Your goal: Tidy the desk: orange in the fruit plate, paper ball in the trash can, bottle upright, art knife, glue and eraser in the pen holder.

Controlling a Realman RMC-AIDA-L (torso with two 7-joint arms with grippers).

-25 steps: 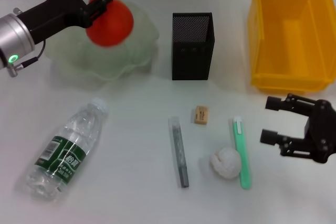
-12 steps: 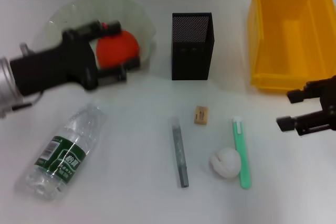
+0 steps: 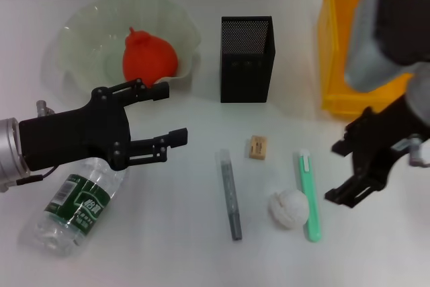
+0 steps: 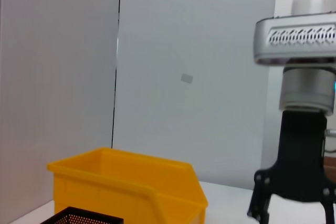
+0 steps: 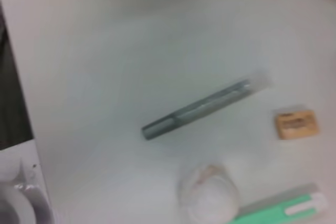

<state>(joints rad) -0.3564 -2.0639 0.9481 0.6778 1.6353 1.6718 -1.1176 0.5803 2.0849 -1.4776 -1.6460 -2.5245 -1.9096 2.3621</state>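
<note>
Red-orange, the orange (image 3: 149,56) now sits in the fruit plate (image 3: 84,25), freed by the left claw (image 3: 165,113), which has pulled back above the lying bottle (image 3: 75,199) with jaws apart. That step looks done; the right claw (image 3: 347,171), also spread, has swung in near the paper ball (image 3: 289,208) on the counter (image 3: 188,240).

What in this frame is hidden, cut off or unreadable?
- Trash can: head view, far side covered by the right arm.
- Bottle: head view, cap end hidden under the left gripper.
- Eraser: right wrist view, print too blurred to read.
- Pen holder: left wrist view, only its rim shows.
</note>
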